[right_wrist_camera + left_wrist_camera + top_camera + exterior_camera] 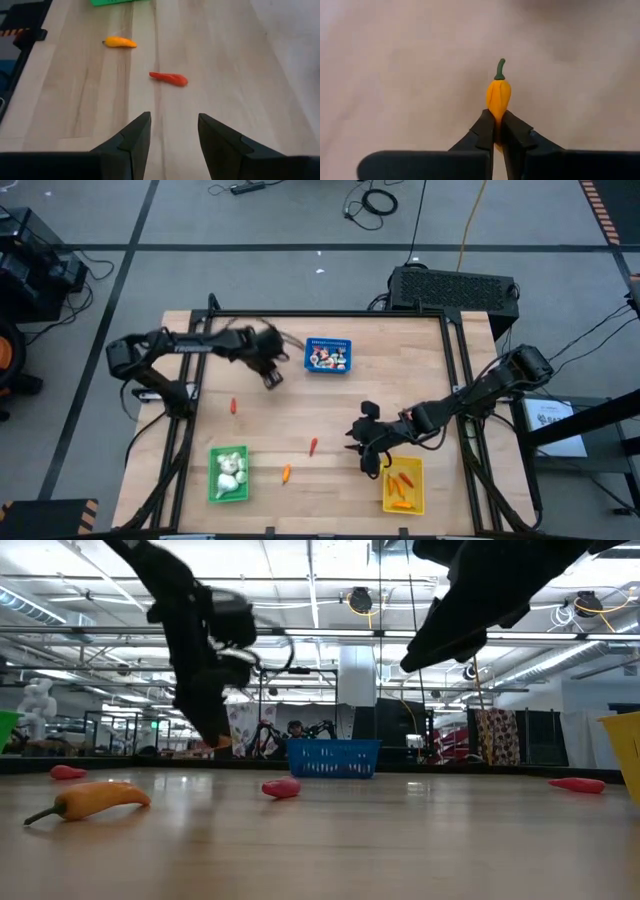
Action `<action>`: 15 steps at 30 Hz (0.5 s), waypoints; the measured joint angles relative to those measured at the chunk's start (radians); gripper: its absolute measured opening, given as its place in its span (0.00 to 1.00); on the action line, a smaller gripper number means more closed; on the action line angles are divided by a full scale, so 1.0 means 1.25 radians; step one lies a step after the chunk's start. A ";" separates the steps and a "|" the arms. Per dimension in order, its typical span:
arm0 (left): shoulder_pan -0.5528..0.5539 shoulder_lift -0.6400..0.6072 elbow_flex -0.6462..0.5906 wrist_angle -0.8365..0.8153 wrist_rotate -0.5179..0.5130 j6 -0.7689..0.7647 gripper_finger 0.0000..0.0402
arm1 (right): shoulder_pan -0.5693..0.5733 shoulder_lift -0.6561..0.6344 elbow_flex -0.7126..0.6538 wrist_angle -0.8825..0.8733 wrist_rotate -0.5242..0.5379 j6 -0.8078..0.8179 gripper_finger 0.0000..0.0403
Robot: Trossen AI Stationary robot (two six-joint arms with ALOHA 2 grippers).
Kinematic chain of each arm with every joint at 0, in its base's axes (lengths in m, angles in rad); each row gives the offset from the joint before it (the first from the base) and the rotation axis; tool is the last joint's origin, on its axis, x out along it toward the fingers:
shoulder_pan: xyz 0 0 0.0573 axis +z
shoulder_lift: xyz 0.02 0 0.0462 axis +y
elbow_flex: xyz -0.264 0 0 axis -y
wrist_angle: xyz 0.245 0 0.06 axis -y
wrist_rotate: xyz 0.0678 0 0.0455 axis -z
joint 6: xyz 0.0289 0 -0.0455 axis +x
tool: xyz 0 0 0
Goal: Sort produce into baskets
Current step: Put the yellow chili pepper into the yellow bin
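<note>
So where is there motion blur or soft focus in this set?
High view: left gripper smeared by motion. Left wrist view: orange pepper sharp, table behind it a blur. Low view: both arms dark against bright ceiling lights. Right wrist view: crisp.

Bright overhead ceiling lights, soft shadows; left arm [215,345] motion-blurred, left wrist background unfocused

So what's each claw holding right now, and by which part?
The left claw is shut on a small orange pepper, pinching its lower end, with the green stem pointing away. The right claw is open and holds nothing.
</note>
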 joint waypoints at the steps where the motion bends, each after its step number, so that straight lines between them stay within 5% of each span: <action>1: -0.040 -0.004 0.000 0.007 0.007 -0.010 0.05 | 0.003 0.000 0.000 -0.002 -0.001 0.014 0.39; 6: -0.259 0.000 0.000 0.142 0.007 -0.016 0.05 | 0.003 -0.015 0.000 -0.041 -0.086 0.088 0.39; 15: -0.554 0.130 0.002 0.729 -0.021 0.026 0.06 | 0.009 -0.117 0.000 -0.269 -0.137 0.284 0.39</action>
